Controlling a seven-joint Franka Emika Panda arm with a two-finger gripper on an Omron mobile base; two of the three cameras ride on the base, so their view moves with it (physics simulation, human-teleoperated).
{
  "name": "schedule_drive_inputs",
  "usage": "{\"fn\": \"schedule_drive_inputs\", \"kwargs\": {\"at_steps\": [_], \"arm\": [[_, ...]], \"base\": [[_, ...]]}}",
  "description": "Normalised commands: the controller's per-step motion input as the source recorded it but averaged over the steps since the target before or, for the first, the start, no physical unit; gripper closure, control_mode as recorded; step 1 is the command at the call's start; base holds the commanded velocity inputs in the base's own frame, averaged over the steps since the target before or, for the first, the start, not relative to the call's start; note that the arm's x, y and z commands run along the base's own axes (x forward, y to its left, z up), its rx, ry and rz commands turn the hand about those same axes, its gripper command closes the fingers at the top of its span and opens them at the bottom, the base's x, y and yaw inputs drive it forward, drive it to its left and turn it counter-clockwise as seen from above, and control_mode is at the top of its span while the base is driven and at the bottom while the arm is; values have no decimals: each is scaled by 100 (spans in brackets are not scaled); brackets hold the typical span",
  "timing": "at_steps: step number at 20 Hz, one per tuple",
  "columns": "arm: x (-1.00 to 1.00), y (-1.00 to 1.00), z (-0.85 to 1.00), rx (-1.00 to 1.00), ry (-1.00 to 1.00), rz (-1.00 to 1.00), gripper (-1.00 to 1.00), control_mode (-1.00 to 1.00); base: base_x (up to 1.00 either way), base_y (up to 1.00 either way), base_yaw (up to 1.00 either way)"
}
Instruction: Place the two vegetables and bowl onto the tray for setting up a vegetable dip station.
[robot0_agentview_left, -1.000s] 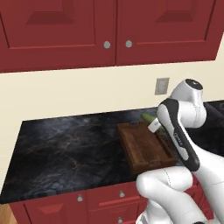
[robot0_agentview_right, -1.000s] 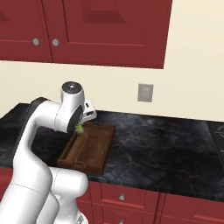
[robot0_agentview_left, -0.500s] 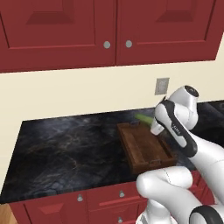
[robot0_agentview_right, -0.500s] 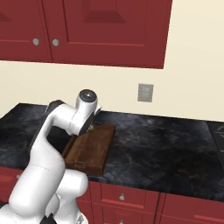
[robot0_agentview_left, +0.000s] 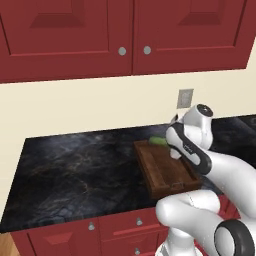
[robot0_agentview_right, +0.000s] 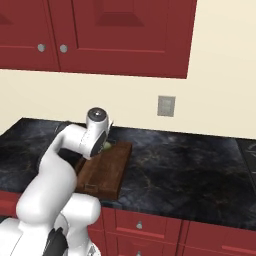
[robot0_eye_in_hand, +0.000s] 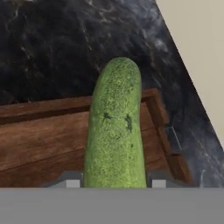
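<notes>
My gripper (robot0_eye_in_hand: 113, 181) is shut on a green cucumber (robot0_eye_in_hand: 114, 131), one of the vegetables, which runs away from the fingers and reaches past the tray's far rim. It hangs over the far end of the dark brown wooden tray (robot0_eye_in_hand: 39, 140). In the left base view the cucumber (robot0_agentview_left: 157, 141) peeks out at the back of the tray (robot0_agentview_left: 167, 175), just left of the hand. From the right, the cucumber (robot0_agentview_right: 106, 145) shows as a green patch beside the wrist, over the tray (robot0_agentview_right: 107, 172). The bowl is out of view.
The tray lies on a black marble counter (robot0_agentview_left: 75, 170) that ends at a cream wall with a grey outlet (robot0_agentview_left: 185, 98). Red cabinets (robot0_agentview_left: 125, 35) hang above. My own arm covers the tray's right side in the left base view.
The arm has swung down and toward the tray's far end, carrying the cucumber with it. The grip has not changed.
</notes>
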Motion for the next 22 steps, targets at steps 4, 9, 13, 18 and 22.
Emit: {"fn": "schedule_drive_inputs", "kwargs": {"at_steps": [4, 9, 13, 18, 22], "arm": [[26, 0, -11, -17, 0, 11, 100, -100], [26, 0, -10, -13, 0, 13, 100, -100], [27, -5, -16, -4, 0, 15, 100, -100], [32, -1, -22, -1, 0, 8, 100, -100], [29, 0, -19, 0, -1, 1, 100, -100]], "base": [[0, 0, 0], [0, 0, 0], [0, 0, 0], [0, 0, 0], [0, 0, 0]]}}
